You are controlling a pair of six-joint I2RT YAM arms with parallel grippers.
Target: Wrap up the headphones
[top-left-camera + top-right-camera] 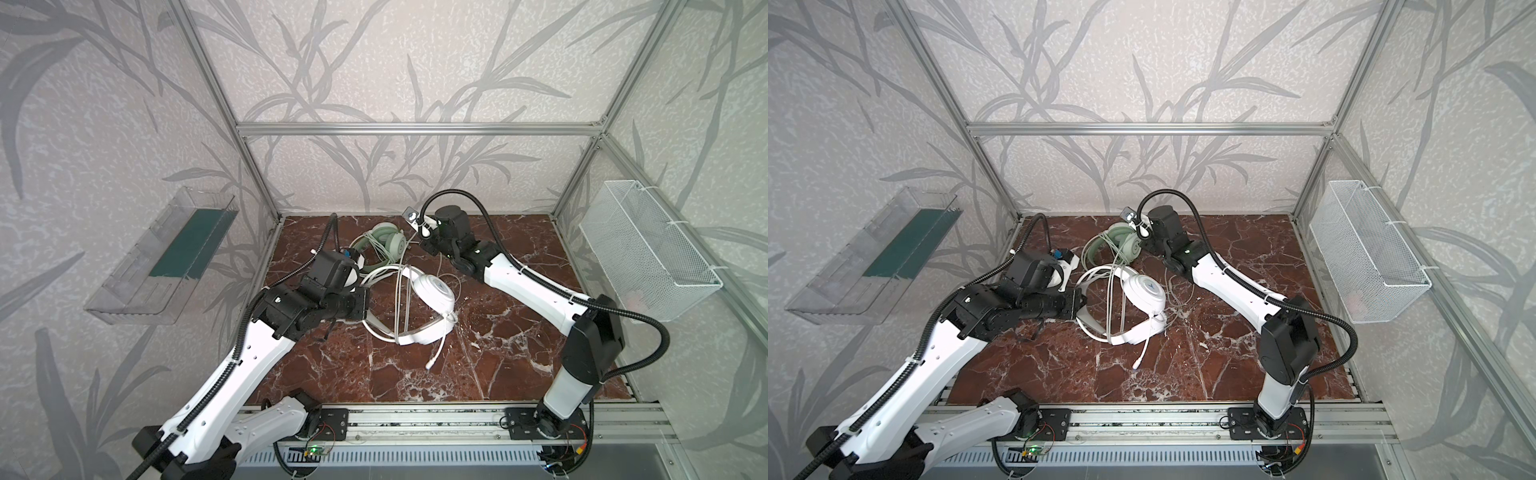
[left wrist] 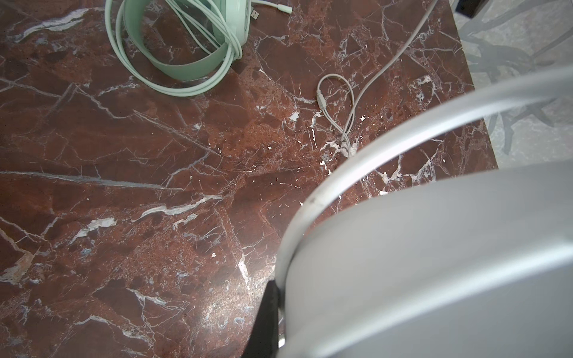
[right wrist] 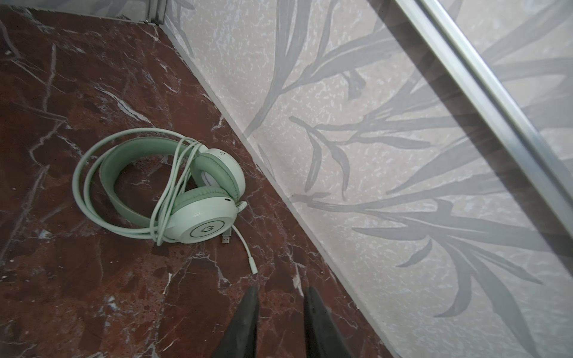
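**Beside the right gripper: mint headset, plug end nearest**

Both top views: right gripper (image 1: 422,245) hangs just beside the mint headset (image 1: 388,243). The left gripper (image 1: 365,301) sits at the white headset (image 1: 434,293), mid-bench (image 1: 498,353).

Left wrist: jaws closed, seemingly pinching the white band.

Right wrist: jaws narrowly parted, empty. The mint headset lies ahead, off to one side, its plug (image 3: 254,269) just ahead of the fingertips and probably the easier reach for this arm.

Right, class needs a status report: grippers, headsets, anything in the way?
Left gripper shut against white headset. Right gripper open, empty. Mint-green headset coiled; white cable tail loose on table.
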